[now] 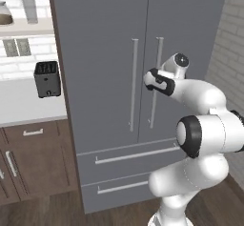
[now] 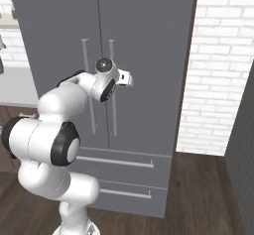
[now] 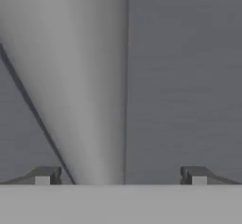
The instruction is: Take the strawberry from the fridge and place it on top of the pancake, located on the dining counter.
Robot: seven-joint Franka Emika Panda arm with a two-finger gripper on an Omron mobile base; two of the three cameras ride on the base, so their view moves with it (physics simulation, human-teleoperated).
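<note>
The fridge stands with both tall grey doors and both lower drawers shut. My gripper is held up against the right door, at its long silver handle. In the hand view the handle runs up between my fingertips, closer to the left fingertip, and the jaws are open and hold nothing. The strawberry is hidden behind the shut doors. The pancake and the dining counter are out of view.
A dark toaster sits on the white wall counter left of the fridge, above dark wood cabinets. A white brick wall runs to the right of the fridge. The floor is dark wood.
</note>
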